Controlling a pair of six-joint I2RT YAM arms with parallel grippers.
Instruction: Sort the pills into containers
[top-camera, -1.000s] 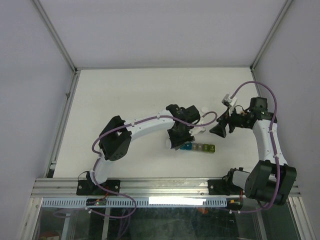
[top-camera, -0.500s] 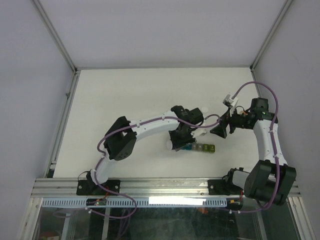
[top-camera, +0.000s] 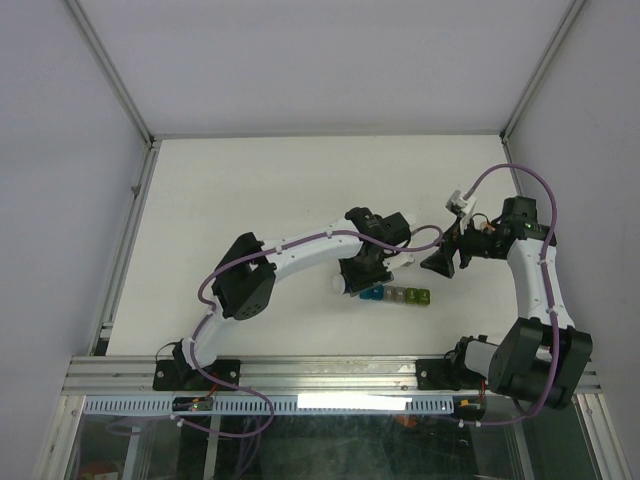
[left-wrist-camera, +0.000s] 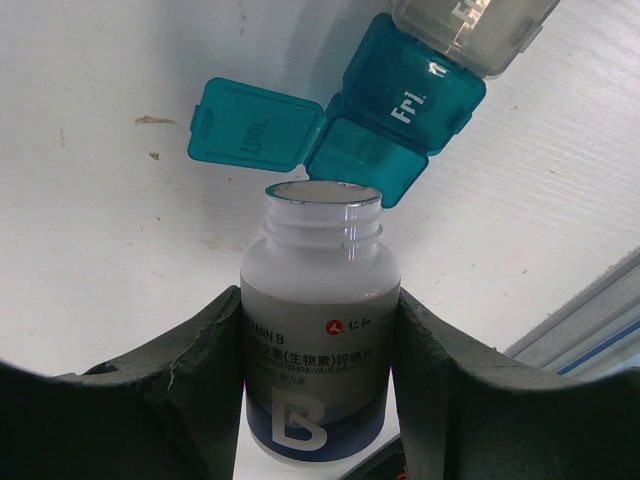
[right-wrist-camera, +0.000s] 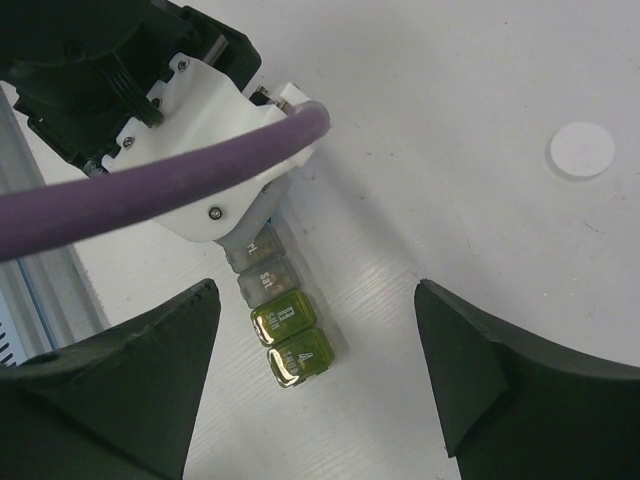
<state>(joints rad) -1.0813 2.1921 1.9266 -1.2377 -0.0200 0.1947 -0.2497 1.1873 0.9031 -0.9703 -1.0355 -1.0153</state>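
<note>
While the left gripper (left-wrist-camera: 320, 312) grasps an uncapped white vitamin B bottle (left-wrist-camera: 320, 255), its mouth sits beside, maybe touching, the open teal compartment (left-wrist-camera: 365, 160) of the containers (top-camera: 397, 296), near-centre desk (top-camera: 250, 190); right gripper (right-wrist-camera: 315, 296) hangs released, just far-right.

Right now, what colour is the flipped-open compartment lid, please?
The lid is teal; left wrist view.

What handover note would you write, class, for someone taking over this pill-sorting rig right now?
The left claw is shut on the open vitamin bottle, its mouth close to the open teal compartment at the end of the strip.
The right claw is open and empty, above the strip.
The bottle cap lies apart on the table.
Done: bottle uncapped, one lid flipped open.
Left: no pill seen in the open compartment; pour, sort, close lids.
</note>
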